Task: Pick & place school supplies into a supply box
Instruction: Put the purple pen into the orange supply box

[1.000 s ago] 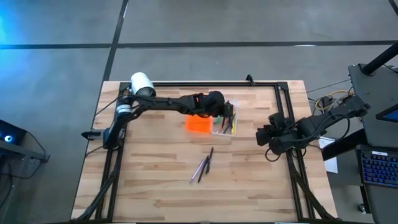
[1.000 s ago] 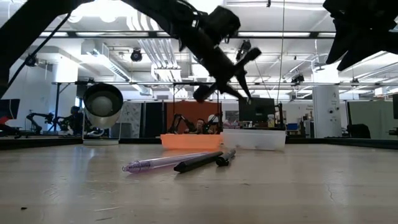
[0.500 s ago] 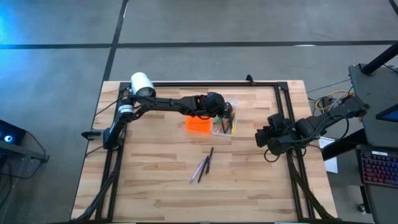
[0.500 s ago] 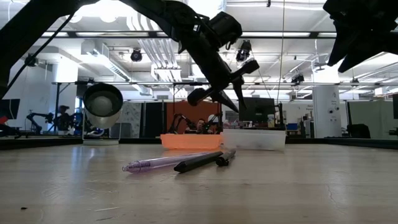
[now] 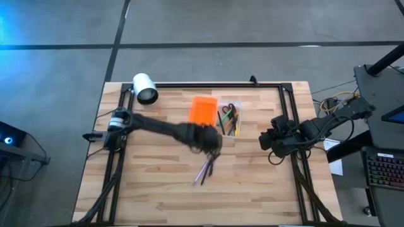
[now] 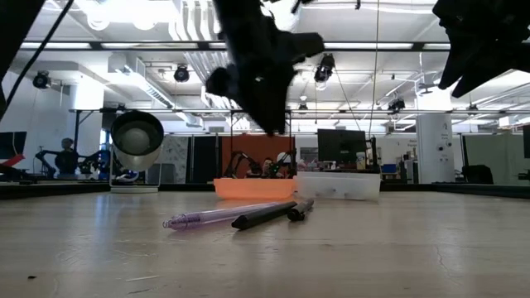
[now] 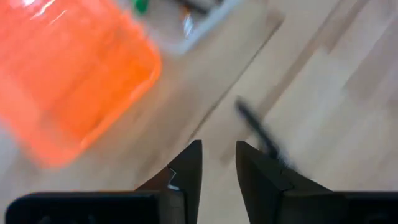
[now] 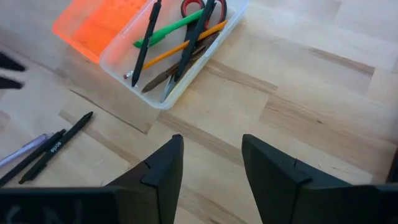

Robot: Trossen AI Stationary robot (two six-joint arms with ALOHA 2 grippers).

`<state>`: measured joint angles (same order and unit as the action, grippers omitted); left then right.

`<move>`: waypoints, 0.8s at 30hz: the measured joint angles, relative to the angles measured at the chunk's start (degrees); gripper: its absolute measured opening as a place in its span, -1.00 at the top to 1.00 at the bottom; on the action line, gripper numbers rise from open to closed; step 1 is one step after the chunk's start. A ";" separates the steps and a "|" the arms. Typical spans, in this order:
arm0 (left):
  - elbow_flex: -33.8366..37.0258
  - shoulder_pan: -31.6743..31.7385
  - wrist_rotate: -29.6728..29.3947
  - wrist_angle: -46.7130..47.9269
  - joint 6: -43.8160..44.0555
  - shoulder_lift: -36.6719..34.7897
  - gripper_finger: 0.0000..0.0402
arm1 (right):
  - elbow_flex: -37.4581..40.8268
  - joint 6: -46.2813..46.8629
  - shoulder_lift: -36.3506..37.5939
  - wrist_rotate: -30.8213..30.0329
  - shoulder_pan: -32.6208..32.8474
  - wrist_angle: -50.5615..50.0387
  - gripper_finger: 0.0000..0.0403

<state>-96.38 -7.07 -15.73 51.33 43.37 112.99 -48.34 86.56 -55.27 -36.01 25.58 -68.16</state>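
Note:
The supply box lies far of centre: a clear tray (image 5: 229,120) with a green pen, an orange pencil, dark pens and red-handled scissors (image 8: 202,7) in it, and its orange lid (image 5: 203,108) flat beside it. Three loose pens, one purple (image 6: 217,216) and two dark (image 5: 206,169), lie on the wood nearer the table's front. My left gripper (image 5: 209,142) hovers between box and loose pens, open by a narrow gap with nothing in it (image 7: 219,163); one dark pen (image 7: 258,134) lies ahead of it. My right gripper (image 8: 211,163) waits, open, at the right edge.
A white cylinder (image 5: 145,88) lies on its side at the far left corner. A black frame rail (image 5: 287,107) runs along the table's edges. Bare wood stretches along the near edge and to the left of the pens.
My left gripper has swung from above the clear tray toward the near edge and now stands just far of the loose pens. The dark pen that showed slanting in its fingers over the tray is no longer there. The three loose pens have not moved.

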 joint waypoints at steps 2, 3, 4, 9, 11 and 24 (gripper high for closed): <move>0.05 -3.10 -2.92 2.72 4.91 0.40 0.60 | 0.00 -0.34 0.00 -0.04 0.00 0.01 0.23; 0.01 -4.32 -3.05 3.12 7.27 0.65 0.60 | 0.00 -0.64 0.00 -0.04 0.00 0.05 0.23; 0.01 -5.36 -2.90 3.76 9.48 1.08 0.60 | 0.00 -1.02 0.00 -0.04 0.00 0.11 0.23; 0.16 -8.51 -3.04 3.79 19.43 3.42 0.60 | 0.00 -1.83 0.00 -0.07 0.00 0.52 0.22; 0.07 -9.43 -3.04 3.57 22.70 3.60 0.60 | 0.00 -2.72 -0.01 -0.07 0.00 1.17 0.23; 0.09 -11.04 3.71 4.00 33.56 7.76 0.60 | 0.00 -6.17 0.00 1.79 0.00 1.66 0.24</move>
<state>-96.29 -18.11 -12.01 55.33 76.93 120.75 -48.34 80.40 -55.27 -34.22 25.58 -66.50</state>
